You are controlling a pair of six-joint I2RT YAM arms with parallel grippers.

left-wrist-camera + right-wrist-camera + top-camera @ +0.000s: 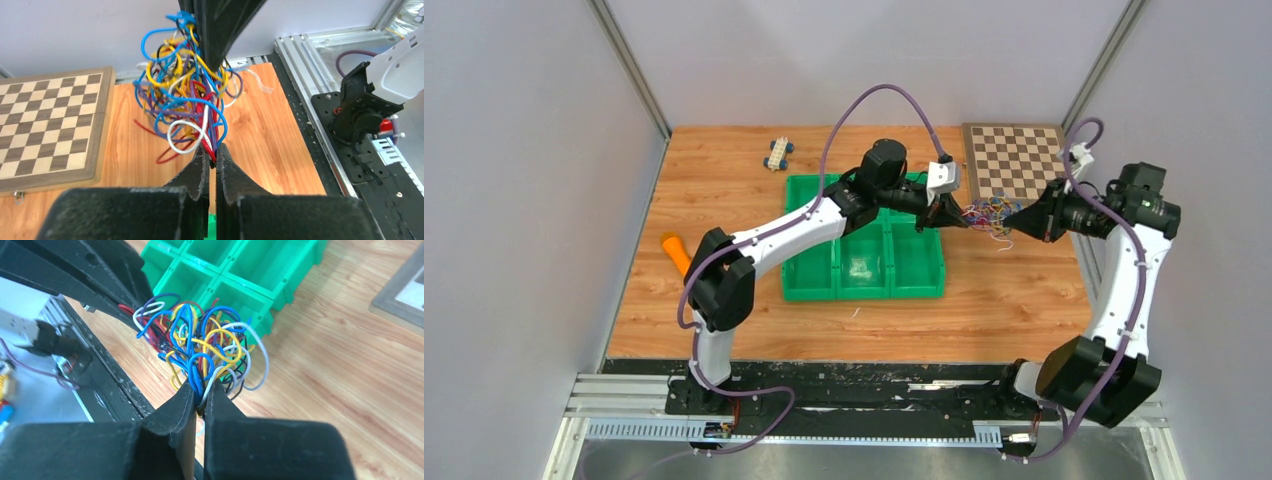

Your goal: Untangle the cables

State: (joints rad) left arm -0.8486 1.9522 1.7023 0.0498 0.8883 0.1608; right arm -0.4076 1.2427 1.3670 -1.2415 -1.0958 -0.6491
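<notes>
"Well, where do the cables (990, 212) sit in this figure?" the student asks.

"As one knotted bundle, lifted off the table (1024, 300) and hanging between the two arms, beside the green bin (864, 296) and close to the chessboard (1014, 160). Yellow, blue, red, white and black strands loop through one another. A few strands hang free of the rest."

"And the grippers?"

"Both are clenched. The left gripper (212, 150) pinches a few strands on the side nearer the bin, red and blue among them as far as can be seen. The right gripper (200, 392) pinches blue and pale strands on the opposite side. Neither holds the mass as a whole."

"How will such wire handle?"

"Judging by its look, it is very light and limp but slightly springy, so loops keep their curl and snag on neighbours. The insulation appears smooth, so a thin strand may slip from flat pads under pull. Hard tugging would likely tighten the knots rather than open them."

"Where, then, to take hold?"

"Best on an outer loop that stands clear of the core, such as the white one at the rim in the right wrist view. Grip it close to where it leaves the tangle, so the pull acts on one strand only, while the other gripper anchors the remainder."
</notes>
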